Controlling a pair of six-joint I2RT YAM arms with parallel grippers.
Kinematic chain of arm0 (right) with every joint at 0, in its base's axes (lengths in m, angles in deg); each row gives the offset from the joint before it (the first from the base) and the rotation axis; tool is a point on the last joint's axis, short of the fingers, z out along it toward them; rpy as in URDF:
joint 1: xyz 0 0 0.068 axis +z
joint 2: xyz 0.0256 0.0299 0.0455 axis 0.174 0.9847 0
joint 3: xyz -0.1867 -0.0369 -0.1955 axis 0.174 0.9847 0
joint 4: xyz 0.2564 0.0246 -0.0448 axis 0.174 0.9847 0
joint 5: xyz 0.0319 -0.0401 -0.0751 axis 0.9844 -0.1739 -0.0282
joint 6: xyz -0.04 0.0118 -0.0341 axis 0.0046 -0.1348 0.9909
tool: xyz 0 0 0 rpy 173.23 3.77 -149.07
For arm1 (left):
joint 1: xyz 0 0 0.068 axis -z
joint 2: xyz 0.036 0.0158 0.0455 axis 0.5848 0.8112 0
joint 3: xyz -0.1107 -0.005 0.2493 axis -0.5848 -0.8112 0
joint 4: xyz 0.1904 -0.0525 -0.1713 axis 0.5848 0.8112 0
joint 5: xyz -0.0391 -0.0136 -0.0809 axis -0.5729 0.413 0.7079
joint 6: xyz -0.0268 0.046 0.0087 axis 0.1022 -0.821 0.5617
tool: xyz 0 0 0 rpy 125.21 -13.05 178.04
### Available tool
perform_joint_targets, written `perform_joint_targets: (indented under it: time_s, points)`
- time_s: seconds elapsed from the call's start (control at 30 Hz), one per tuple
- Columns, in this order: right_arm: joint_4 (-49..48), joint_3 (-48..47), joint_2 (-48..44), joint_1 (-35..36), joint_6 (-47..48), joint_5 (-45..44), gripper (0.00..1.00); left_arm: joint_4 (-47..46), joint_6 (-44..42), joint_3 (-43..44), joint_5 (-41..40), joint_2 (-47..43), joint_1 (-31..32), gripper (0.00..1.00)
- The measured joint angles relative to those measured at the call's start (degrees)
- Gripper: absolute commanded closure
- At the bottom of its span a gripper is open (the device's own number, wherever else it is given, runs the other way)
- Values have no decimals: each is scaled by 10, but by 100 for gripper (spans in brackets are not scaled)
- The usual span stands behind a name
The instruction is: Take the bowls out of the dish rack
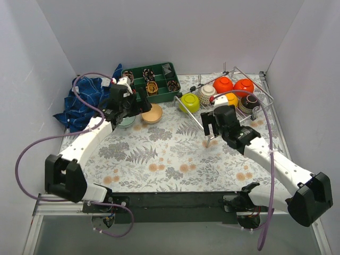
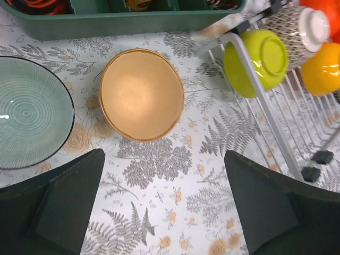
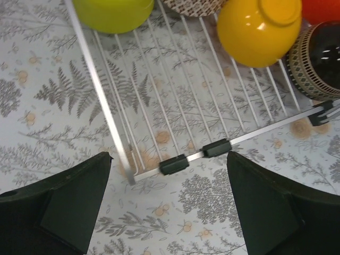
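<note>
The wire dish rack (image 1: 264,99) stands at the back right. It holds a lime green bowl (image 1: 189,102), a white dotted bowl (image 1: 207,93), two red-orange bowls (image 1: 223,84) (image 1: 244,86), a yellow-orange bowl (image 1: 231,99) and a dark patterned bowl (image 1: 249,102). On the table, left of the rack, sit a beige bowl (image 2: 141,94) and a pale mint bowl (image 2: 32,111), both upright. My left gripper (image 2: 164,202) is open and empty, just in front of the beige bowl. My right gripper (image 3: 167,202) is open and empty over the rack's near corner (image 3: 130,172), below the yellow-orange bowl (image 3: 260,29).
A green compartment tray (image 1: 151,79) with small items stands at the back, behind the two bowls on the table. A crumpled blue cloth (image 1: 85,101) lies at the back left. White walls close in the table on three sides.
</note>
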Motion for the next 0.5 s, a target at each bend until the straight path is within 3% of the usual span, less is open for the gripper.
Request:
perform_joint_targets:
  time_s: [0.33,0.5]
  points:
    - [-29,-116,141,-139,115,7,2,56,5,-158,-3,-294,1,2]
    - [-47,-184,237,-164,203,-7,1,63,20,-243,0,-365,1,2]
